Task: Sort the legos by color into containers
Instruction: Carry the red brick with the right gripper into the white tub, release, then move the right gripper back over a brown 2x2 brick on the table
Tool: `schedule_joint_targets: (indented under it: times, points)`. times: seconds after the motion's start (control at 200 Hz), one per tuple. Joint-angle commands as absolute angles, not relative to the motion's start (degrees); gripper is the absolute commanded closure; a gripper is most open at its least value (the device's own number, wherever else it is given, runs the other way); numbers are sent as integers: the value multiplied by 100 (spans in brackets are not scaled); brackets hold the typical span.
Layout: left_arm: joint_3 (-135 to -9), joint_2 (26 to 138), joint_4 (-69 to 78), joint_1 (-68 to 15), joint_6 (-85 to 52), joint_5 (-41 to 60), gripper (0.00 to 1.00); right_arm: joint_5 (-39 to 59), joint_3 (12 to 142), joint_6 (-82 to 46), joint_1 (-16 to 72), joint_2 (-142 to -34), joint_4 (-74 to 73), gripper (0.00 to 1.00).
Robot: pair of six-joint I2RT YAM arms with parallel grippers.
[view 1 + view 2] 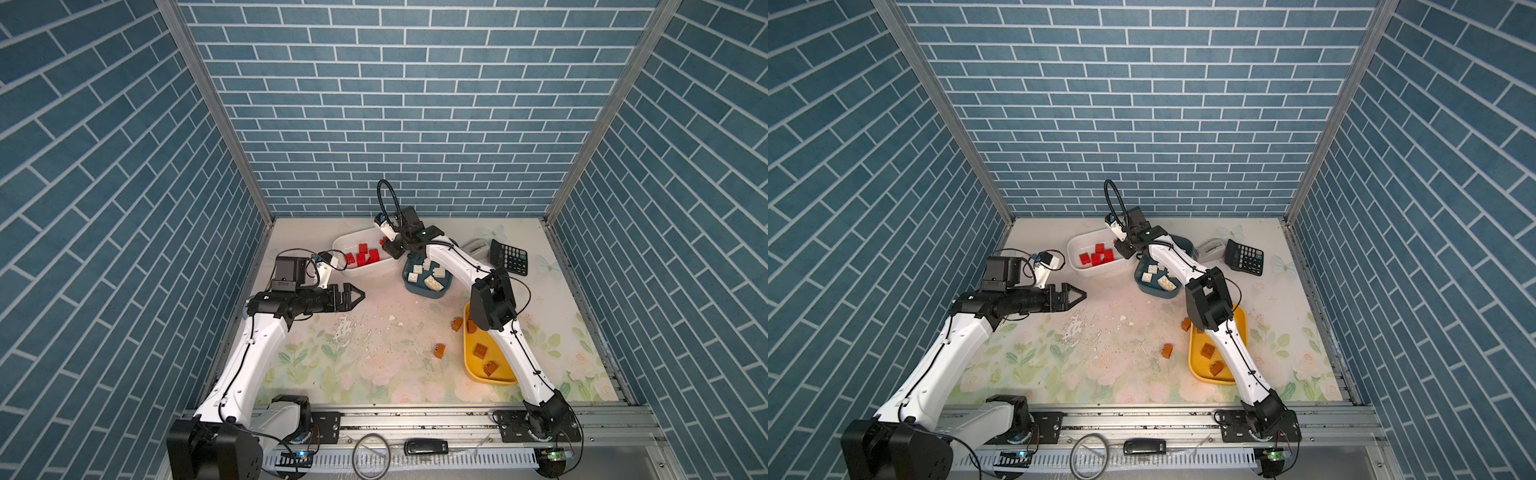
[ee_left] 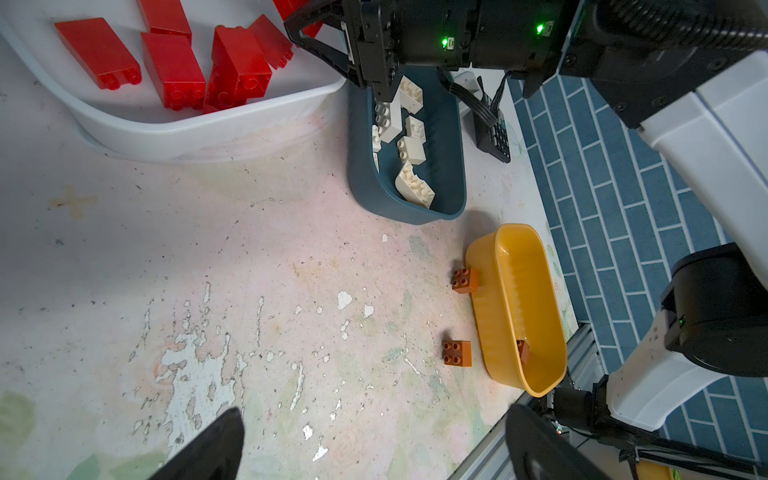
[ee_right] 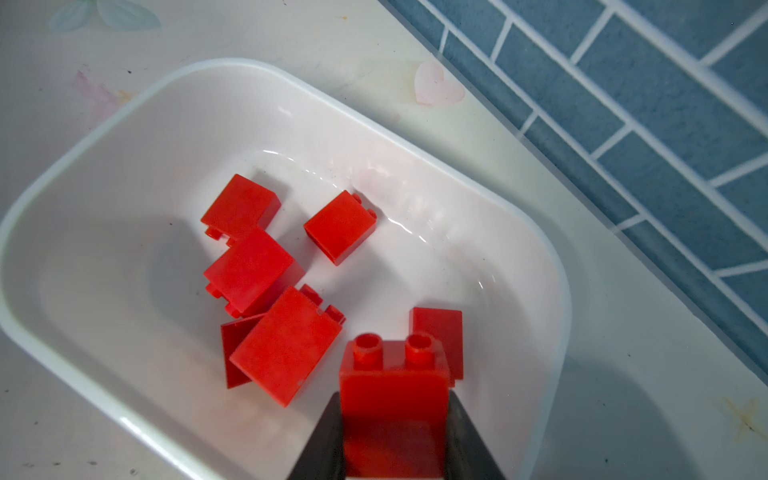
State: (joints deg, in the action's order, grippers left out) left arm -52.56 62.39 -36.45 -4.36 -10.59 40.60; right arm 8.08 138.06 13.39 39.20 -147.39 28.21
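The white shallow plastic tub (image 1: 365, 272) stands far-centre on the table (image 1: 374, 353), the dark teal plastic tub (image 1: 415, 289) just right of it, the yellow plastic tub (image 1: 471, 365) nearer on the right. The left claw (image 2: 374, 411) hangs wide open over the table's left side. The right claw (image 3: 395, 399) grips a red studded brick (image 3: 392, 374) above the white tub

txt/labels: none legible | calculator (image 1: 509, 257) keys: too small to read
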Motion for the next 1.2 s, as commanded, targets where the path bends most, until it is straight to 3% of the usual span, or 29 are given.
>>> schedule_joint_targets:
  times: [0.0, 0.155, 0.4, 0.84, 1.195]
  points:
    - [-5282, 6256, -3813, -387, -931, 4131, 0, 1152, 13977, 1132, 3870, -14785, 2777, 57]
    - [-5232, 6210, -3863, -393, -883, 4111, 0, 1610, 13094, 942, 3846, -14177, 2181, 47]
    - [-5042, 6160, -3694, -387, -974, 4164, 0, 2074, 11183, 865, 3836, -12699, 2167, 47]
    - [-4987, 6329, -3627, -378, -907, 4210, 0, 1836, 7575, 531, 3890, -9712, 3237, 46]
    - [-4966, 6407, -3527, -385, -923, 4203, 0, 1503, 6356, 547, 4590, -8946, 4330, 46]
